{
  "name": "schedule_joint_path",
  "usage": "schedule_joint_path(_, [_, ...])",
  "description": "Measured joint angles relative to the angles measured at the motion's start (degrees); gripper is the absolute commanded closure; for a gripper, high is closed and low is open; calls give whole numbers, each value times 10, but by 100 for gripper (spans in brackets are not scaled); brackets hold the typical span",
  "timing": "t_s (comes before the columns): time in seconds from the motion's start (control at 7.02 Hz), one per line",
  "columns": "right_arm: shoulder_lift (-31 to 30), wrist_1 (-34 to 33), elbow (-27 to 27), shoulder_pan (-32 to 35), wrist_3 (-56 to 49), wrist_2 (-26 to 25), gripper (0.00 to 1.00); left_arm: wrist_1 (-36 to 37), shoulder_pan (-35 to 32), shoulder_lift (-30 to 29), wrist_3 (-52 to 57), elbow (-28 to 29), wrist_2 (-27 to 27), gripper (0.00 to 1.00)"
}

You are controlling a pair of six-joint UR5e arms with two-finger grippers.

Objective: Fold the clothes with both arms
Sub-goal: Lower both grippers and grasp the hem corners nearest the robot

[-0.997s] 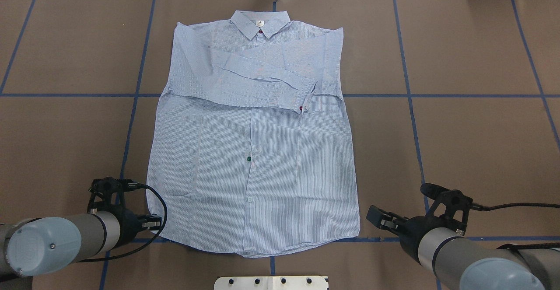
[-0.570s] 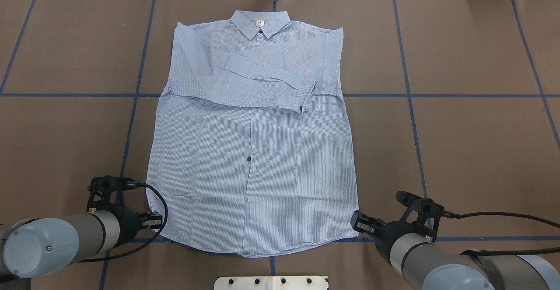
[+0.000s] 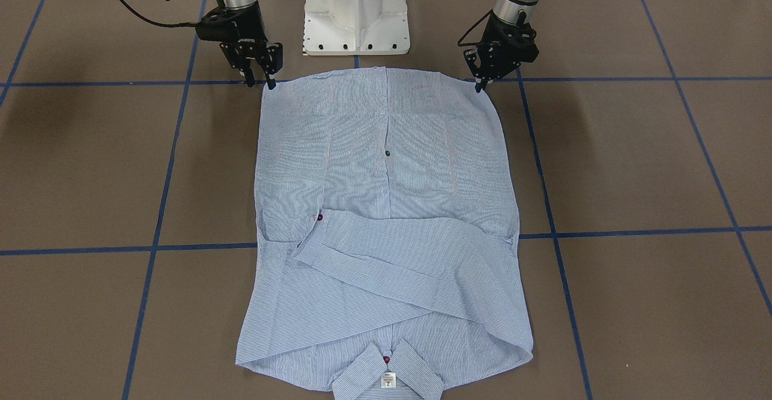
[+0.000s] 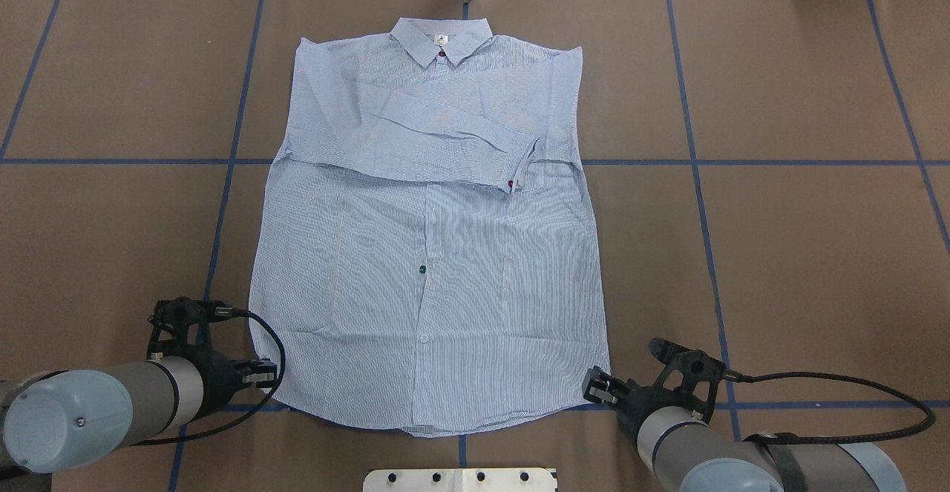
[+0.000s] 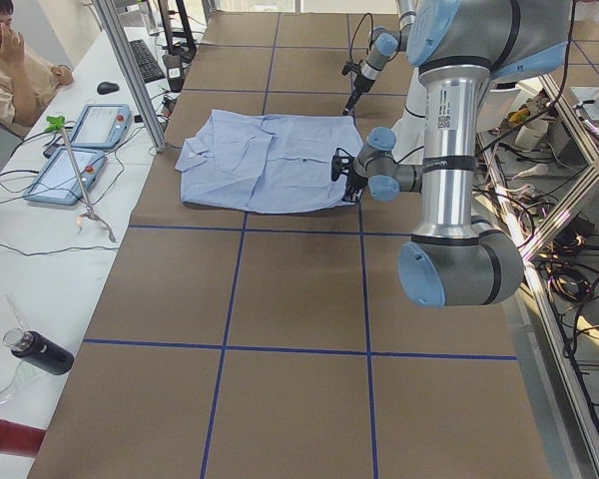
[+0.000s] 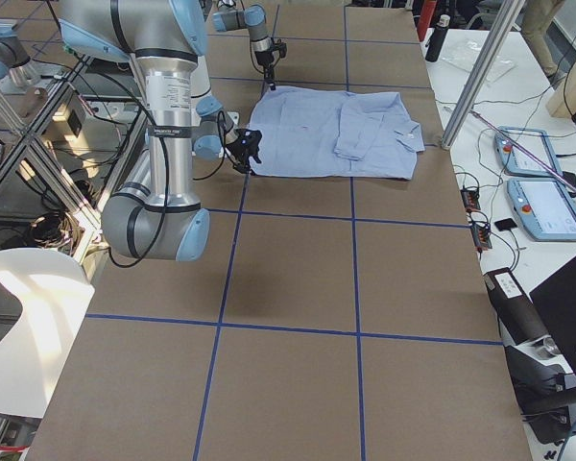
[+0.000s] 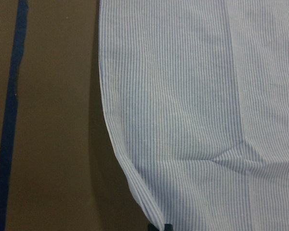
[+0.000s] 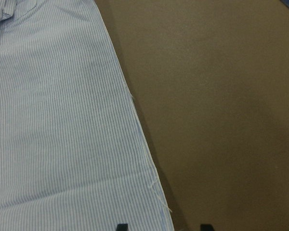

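Note:
The light blue striped shirt (image 4: 430,254) lies flat, front up, with its collar at the far side and both sleeves folded across the chest. My left gripper (image 4: 260,377) is at the hem's left corner. In the left wrist view its tips (image 7: 159,226) are pinched together on a raised ridge of the hem, so it is shut on the shirt. My right gripper (image 4: 594,388) is low at the hem's right corner and open. Its two fingertips (image 8: 121,226) straddle the corner's edge in the right wrist view. The front-facing view shows the right gripper (image 3: 259,83) and the left gripper (image 3: 479,88) at the two hem corners.
The white pedestal base (image 3: 356,8) stands just behind the hem, between the arms. Blue tape lines (image 4: 690,162) grid the brown table. A side bench with tablets (image 5: 75,150), bottles and a seated person (image 5: 10,60) runs along the table's far side.
My right gripper has moved left and down to the hem's right corner. The left arm and the shirt have stayed still.

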Motion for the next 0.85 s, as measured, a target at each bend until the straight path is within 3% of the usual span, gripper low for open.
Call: schedule_joint_path(0.85, [5,-2,-16,-23,5,-18,68,0,2,2,0,-3,1,100])
